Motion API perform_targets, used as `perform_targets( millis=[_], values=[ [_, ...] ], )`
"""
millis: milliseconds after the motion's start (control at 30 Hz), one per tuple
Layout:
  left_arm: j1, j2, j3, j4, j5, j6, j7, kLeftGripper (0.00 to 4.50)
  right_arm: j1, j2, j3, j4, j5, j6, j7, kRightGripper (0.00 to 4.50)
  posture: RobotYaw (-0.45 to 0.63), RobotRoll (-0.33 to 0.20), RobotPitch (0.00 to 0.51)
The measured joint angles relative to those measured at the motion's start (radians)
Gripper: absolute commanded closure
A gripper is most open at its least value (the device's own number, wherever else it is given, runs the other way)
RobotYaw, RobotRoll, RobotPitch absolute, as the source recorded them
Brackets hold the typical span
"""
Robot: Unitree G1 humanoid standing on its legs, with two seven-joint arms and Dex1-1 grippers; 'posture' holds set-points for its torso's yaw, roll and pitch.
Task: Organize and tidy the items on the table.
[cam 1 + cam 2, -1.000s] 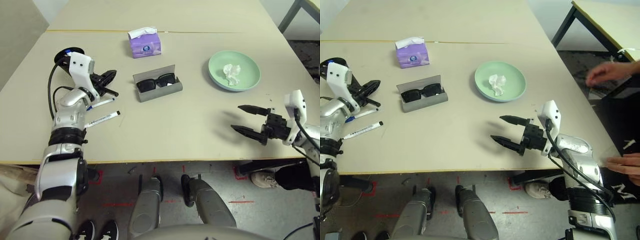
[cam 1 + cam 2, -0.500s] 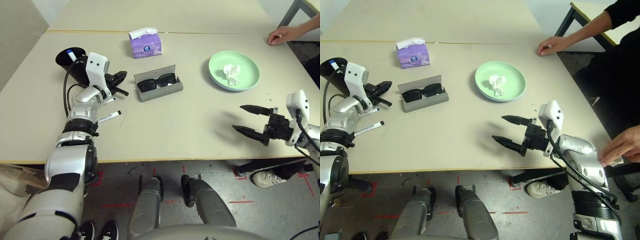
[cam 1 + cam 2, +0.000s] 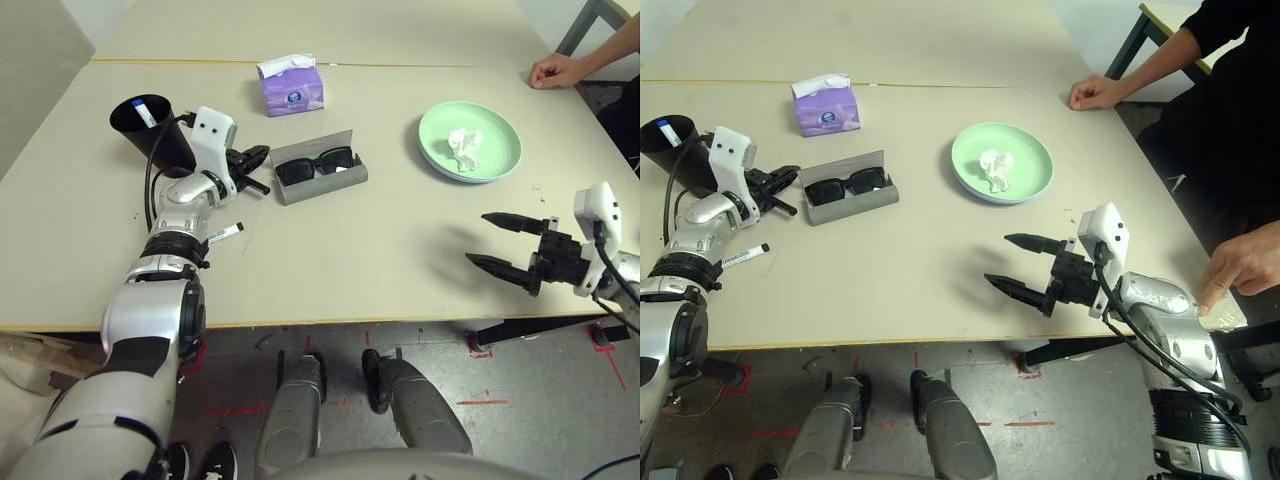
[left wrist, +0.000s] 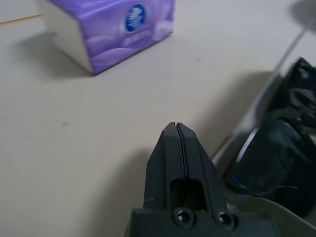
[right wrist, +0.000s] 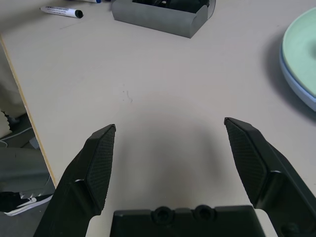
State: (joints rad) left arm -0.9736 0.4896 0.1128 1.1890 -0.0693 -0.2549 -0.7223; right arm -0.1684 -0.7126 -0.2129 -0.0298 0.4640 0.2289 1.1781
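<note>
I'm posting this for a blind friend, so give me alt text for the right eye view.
A robot's open right gripper hovers over a beige table near a green plate holding crumpled tissue; its closed left gripper is beside black sunglasses in an open grey case. A person's hand rests at the table's edge.

Beyond the shut pincer (image 4: pixel 177 129), on the bench (image 4: pixel 113 113), lies a purple box (image 4: pixel 118 32); just beside it, a grey case (image 4: pixel 232 148) holding black sunglasses (image 4: pixel 276 153).
</note>
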Motion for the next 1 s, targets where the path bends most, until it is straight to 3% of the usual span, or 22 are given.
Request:
perform_targets(
  millis=[1000],
  values=[
    [0.103, 0.033, -0.06, -0.122, 0.02, -0.046, -0.294, 4.48, 0.015, -0.004, 0.001, 0.0, 0.01, 0.017, -0.027, 0.0, -0.17, 0.0, 0.234]
  ],
)
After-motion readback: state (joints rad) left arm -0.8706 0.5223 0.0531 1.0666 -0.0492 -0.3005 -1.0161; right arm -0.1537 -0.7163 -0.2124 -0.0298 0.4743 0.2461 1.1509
